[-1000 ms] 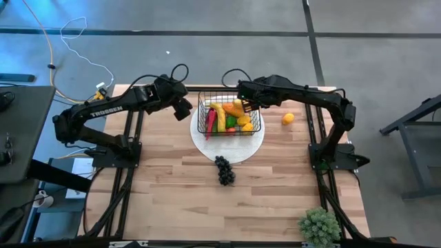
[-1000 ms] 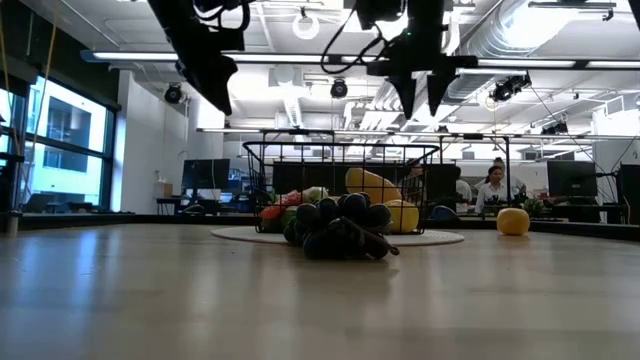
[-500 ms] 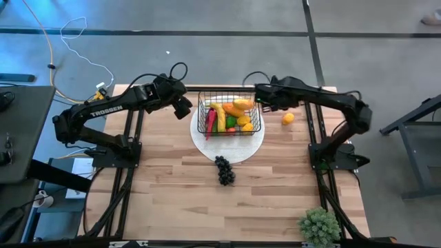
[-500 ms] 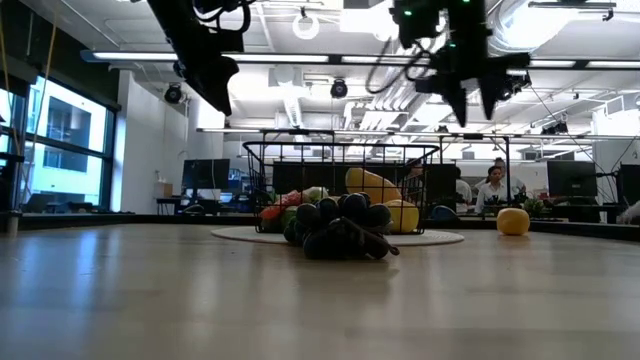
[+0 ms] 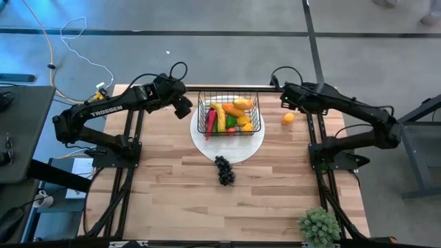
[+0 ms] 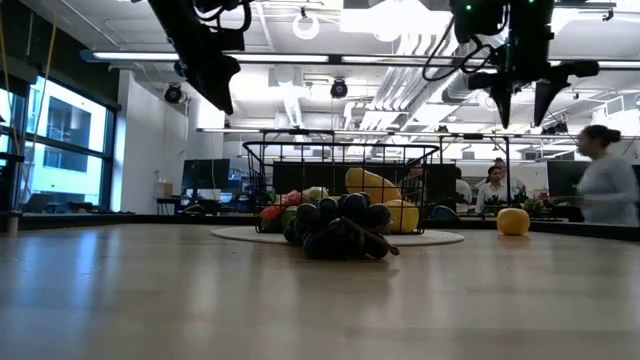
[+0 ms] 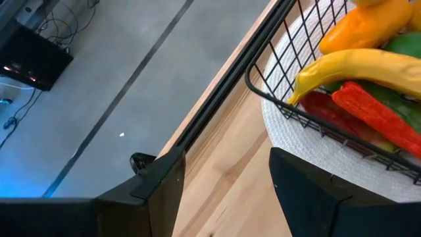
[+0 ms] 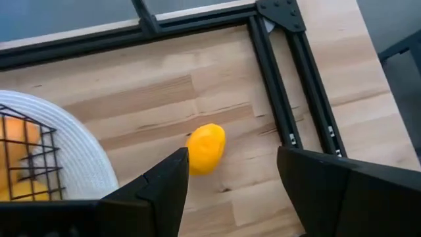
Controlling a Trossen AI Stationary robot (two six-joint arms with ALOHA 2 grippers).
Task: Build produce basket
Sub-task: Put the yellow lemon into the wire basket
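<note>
My right hand (image 5: 285, 101) hangs spread and empty above the lemon (image 5: 288, 118) on the bench (image 5: 172, 200). Banana (image 5: 218, 114), chili (image 5: 209, 121) and more already fill the basket (image 5: 254, 105); the grapes (image 5: 224, 169) wait too. My left hand (image 5: 183, 109) hovers spread beside it.

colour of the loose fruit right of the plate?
Yellow-orange; the small round fruit lies on bare wood, best in the right wrist view.

Black wire basket (image 5: 229, 114), wood-plank table (image 5: 179, 200)
</note>
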